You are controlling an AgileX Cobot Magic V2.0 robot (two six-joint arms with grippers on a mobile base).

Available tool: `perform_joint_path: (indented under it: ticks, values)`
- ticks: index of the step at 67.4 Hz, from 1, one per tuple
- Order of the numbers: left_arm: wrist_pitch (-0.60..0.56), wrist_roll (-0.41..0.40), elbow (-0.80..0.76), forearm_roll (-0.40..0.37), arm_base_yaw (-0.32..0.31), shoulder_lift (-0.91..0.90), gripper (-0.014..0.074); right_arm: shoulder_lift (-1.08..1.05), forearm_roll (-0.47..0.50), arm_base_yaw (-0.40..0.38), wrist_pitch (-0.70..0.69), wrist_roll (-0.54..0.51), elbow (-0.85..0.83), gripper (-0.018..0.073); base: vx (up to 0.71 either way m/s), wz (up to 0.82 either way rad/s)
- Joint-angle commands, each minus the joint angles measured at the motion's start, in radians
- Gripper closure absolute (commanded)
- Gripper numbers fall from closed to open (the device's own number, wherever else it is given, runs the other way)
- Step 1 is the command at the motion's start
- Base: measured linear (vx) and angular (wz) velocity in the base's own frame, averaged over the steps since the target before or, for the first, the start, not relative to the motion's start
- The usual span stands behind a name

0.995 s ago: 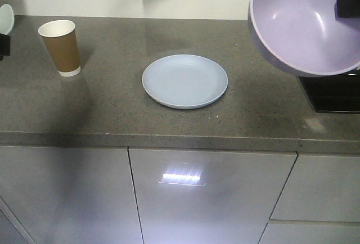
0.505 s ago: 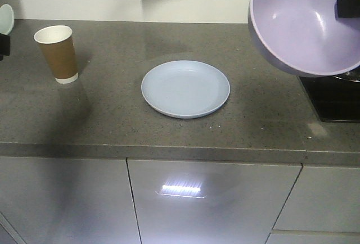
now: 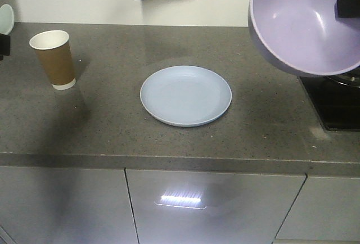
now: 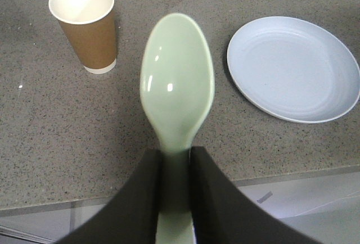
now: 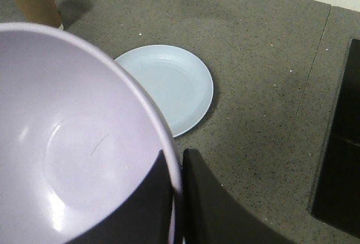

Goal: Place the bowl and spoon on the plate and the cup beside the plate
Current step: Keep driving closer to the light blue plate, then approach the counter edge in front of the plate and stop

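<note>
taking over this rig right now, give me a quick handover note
Left gripper: shut on the spoon handle, spoon held in the air.
Right gripper: shut on the bowl rim, bowl raised and tilted, right of the plate.
The plate is bare, mid-counter. The cup stands upright, well left of it.
Done: spoon and bowl are in hand.
Left: bowl and spoon onto plate, cup beside plate.

Left fingers [image 4: 138,204], right fingers [image 5: 208,204]: matte black, smooth.
</note>
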Motion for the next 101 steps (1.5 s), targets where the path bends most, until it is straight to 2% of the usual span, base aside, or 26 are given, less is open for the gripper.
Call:
perform_joint_path:
  ticks: [1,101]
  values:
    - [-0.056,-0.009,-0.027,-0.004,-0.004,-0.019,0.0603,-0.020,0.019,-0.005,-0.063,0.001,-0.027,0.0564,0.05,0.00]
    - [-0.056,-0.009,-0.027,-0.004,-0.004,-0.019,0.0603,-0.020,0.019,-0.005,-0.063,0.001,-0.027,0.0564,0.04,0.00]
